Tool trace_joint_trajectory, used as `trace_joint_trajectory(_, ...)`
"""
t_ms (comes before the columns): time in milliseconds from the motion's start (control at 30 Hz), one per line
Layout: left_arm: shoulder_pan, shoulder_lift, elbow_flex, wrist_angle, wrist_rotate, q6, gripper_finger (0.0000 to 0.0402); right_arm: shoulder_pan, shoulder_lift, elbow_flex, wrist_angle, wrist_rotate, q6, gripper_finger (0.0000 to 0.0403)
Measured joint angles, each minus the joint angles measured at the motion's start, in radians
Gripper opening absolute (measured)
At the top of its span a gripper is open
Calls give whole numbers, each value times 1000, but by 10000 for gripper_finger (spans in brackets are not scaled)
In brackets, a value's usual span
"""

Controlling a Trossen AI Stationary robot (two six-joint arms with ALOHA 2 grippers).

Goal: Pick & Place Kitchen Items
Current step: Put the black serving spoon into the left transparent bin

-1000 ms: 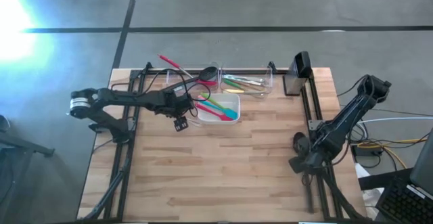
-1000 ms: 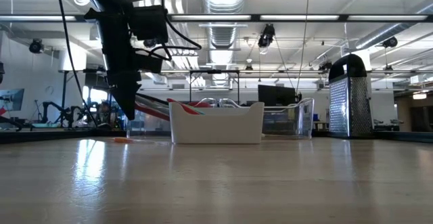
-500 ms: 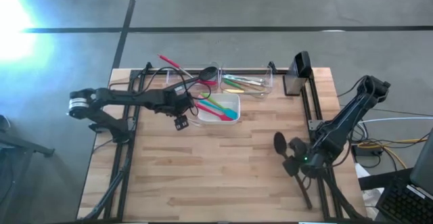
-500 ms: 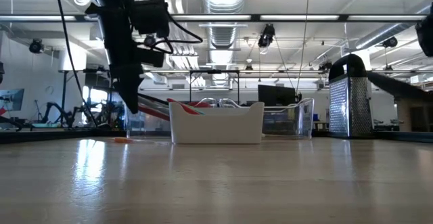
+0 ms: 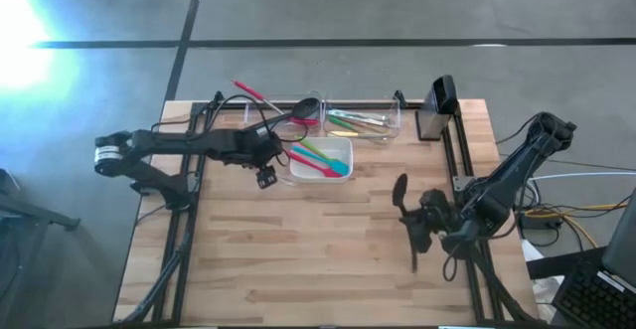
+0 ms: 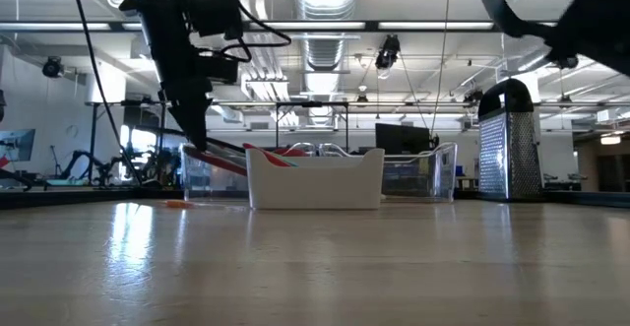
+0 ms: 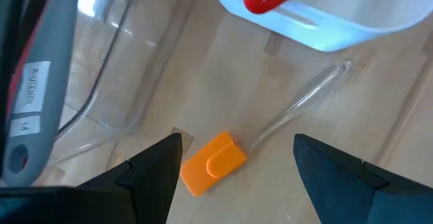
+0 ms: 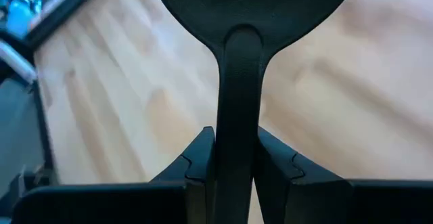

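My right pincer (image 8: 235,158) is clamped on the handle of a black ladle (image 5: 401,198), held above the counter (image 5: 328,259) near its right rail. Farther off, my left pincer (image 7: 237,166) stands open over an orange spatula (image 7: 214,162) lying beside the white dish (image 5: 343,148), which holds pink, green and blue utensils (image 5: 320,160). Behind stand clear bins (image 5: 363,120) with more.

Dish (image 5: 338,148) at table (image 5: 328,249) rear centre, spoons (image 5: 320,160) inside; two bins (image 5: 383,120) behind dish; grater (image 5: 438,107) right of bins; spatula (image 7: 215,162) on table left of dish.
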Motion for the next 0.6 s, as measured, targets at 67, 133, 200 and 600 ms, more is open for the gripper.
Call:
trace_joint_trajectory(67,0,-13,0,6,0,-15,287,-26,0,18,0,50,-79,57)
trace_joint_trajectory(133,0,-27,0,33,0,-30,287,-55,0,33,4,92,-152,57)
trace_joint_trajectory(200,-2,-41,0,74,5,-41,287,-82,0,48,10,128,-221,57)
trace_joint_trajectory(600,-30,-52,-10,562,317,-60,287,-194,-8,95,436,237,-892,57)
